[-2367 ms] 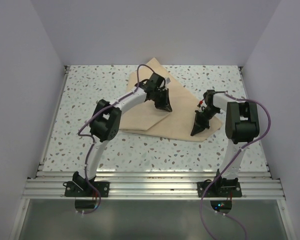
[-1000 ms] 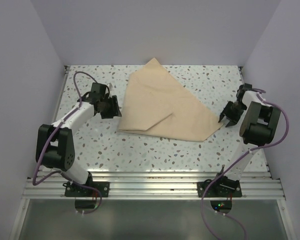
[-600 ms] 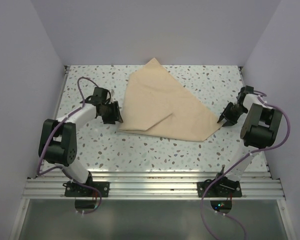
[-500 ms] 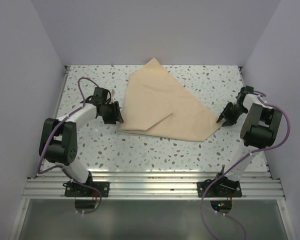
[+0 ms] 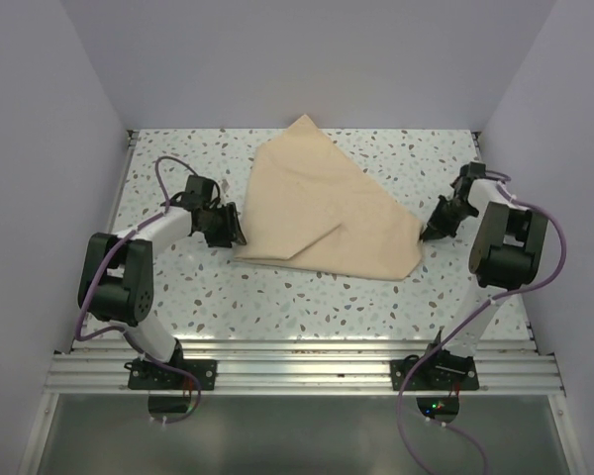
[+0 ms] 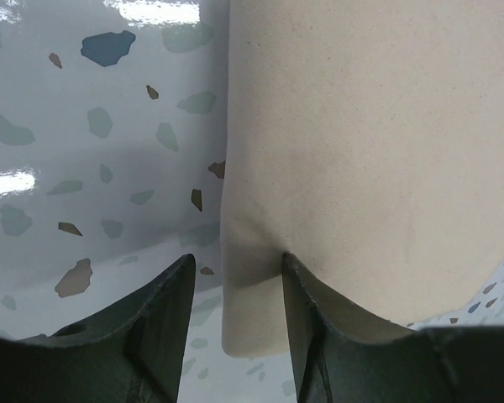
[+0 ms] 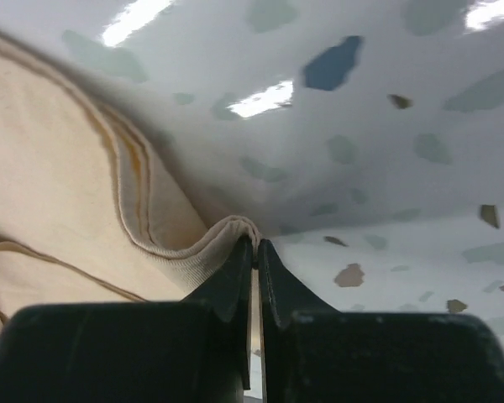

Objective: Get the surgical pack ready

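Observation:
The surgical pack (image 5: 322,213) is a wide beige-tan wrap lying flat and partly folded on the speckled table. My left gripper (image 5: 234,236) is open and low at the wrap's near-left corner. In the left wrist view (image 6: 235,262) its jaws stand on either side of that corner of the wrap (image 6: 361,126) without pinching it. My right gripper (image 5: 428,234) is at the wrap's right corner. In the right wrist view (image 7: 257,243) it is shut on a bunched fold of the wrap's edge (image 7: 59,185), which is raised slightly off the table.
The speckled table (image 5: 307,297) is walled at the left, back and right. The right arm's elbow (image 5: 505,247) stands close to the right wall. An aluminium rail (image 5: 297,361) runs along the near edge, at the arm bases.
My right gripper has moved right onto the wrap's right corner and shut on it, and that corner has pulled inward. My left gripper has moved left onto the wrap's near-left corner.

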`<state>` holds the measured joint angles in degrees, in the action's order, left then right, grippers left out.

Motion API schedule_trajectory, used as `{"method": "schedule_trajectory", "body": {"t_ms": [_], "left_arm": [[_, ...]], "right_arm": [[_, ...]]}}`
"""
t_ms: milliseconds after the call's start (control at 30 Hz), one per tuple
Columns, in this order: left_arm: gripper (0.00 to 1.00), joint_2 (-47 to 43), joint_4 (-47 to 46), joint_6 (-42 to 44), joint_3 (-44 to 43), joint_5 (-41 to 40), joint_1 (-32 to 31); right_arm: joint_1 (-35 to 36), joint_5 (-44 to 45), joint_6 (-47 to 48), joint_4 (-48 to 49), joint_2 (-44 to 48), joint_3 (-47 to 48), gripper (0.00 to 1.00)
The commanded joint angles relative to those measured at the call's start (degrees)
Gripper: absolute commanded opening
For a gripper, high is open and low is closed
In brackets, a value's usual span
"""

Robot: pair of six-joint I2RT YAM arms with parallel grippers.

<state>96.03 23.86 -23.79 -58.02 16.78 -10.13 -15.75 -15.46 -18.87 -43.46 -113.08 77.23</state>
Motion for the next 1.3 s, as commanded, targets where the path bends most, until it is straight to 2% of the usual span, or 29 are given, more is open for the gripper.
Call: {"method": "schedule_trajectory", "body": {"t_ms": [0,133,267,467,633,833,1267], "left_arm": [[0.49,-0.05,-2.15,0.50,0.89,1.77,0.29],[0.49,-1.28,-2.32,0.24,1.07,0.98,0.29],[0.50,-1.63,-2.32,-0.29,1.07,1.24,0.29],[0.50,-1.20,-2.94,-0.91,1.07,1.86,0.29],[0.50,-0.14,-3.55,-2.22,1.42,3.00,0.02],[0.50,0.91,-4.26,-3.37,1.33,3.18,-0.85],[0.50,1.62,-3.73,-3.02,0.28,2.21,-1.21]], "right_arm": [[6.68,1.22,0.24,-3.90,6.28,7.21,0.00],[14.24,0.61,-1.77,-9.18,7.96,18.97,0.00],[25.73,-0.88,-5.82,-11.11,5.42,27.60,0.00],[37.61,-0.45,-8.64,-9.98,-1.96,40.44,0.00],[44.56,-0.35,-10.83,-6.21,-7.50,49.76,0.00],[48.79,-1.67,-12.33,-3.74,-15.40,59.78,0.00],[52.22,-1.59,-16.72,4.09,-19.46,60.05,0.00]]}}
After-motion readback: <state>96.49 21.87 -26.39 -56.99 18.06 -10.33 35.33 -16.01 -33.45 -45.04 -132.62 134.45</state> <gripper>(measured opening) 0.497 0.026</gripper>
